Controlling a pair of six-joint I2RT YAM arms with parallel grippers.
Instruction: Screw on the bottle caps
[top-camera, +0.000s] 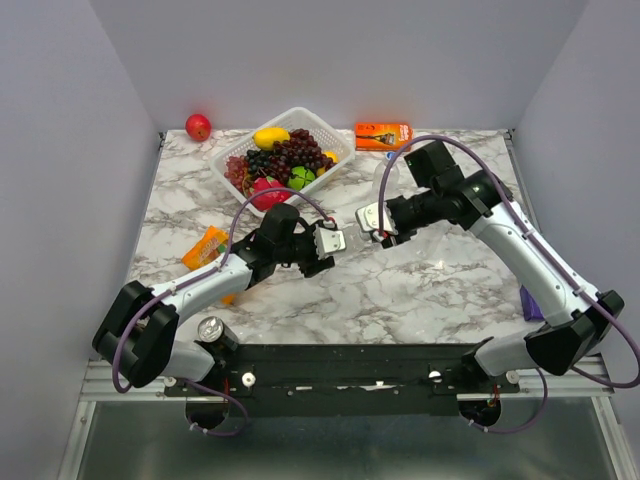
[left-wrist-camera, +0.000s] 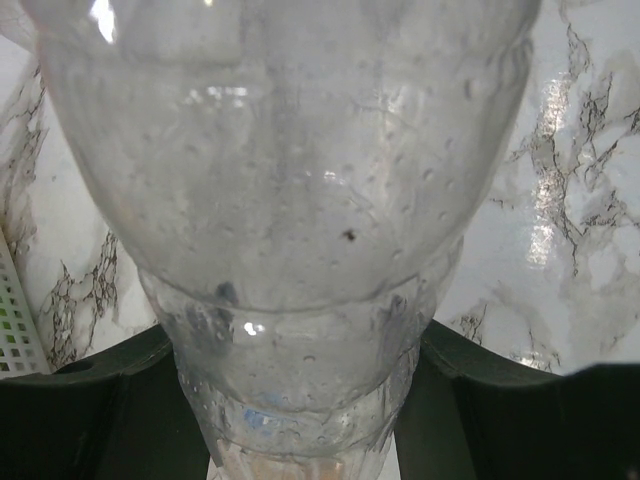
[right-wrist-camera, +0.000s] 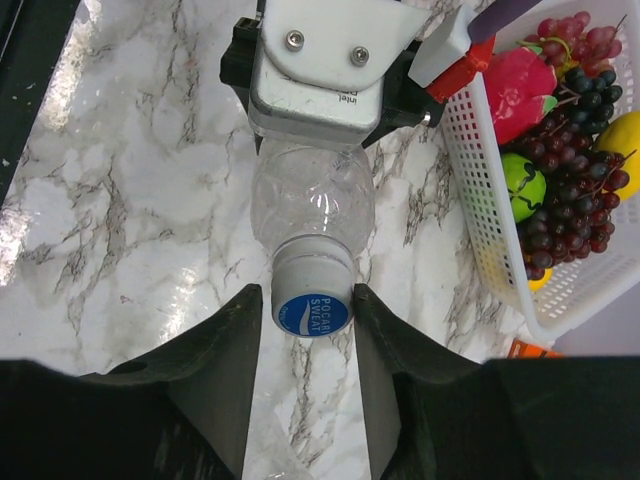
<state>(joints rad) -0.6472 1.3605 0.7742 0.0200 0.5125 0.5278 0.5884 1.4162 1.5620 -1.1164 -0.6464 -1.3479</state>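
My left gripper (top-camera: 335, 243) is shut on the body of a clear ribbed bottle (left-wrist-camera: 290, 200) and holds it level above the table, neck toward the right arm. In the right wrist view the bottle (right-wrist-camera: 312, 205) sticks out of the left gripper (right-wrist-camera: 320, 70) with a blue-topped cap (right-wrist-camera: 312, 312) on its neck. My right gripper (right-wrist-camera: 308, 320) is open, with a finger close on each side of the cap and a thin gap on the left. A second clear bottle (top-camera: 386, 178) stands behind the right arm. Its blue cap is in view.
A white basket (top-camera: 232, 152) of fruit stands at the back, and also shows in the right wrist view (right-wrist-camera: 470, 190). A red apple (top-camera: 198, 127), an orange packet (top-camera: 383, 135), another orange packet (top-camera: 205, 248) and a silver can (top-camera: 210, 328) lie around.
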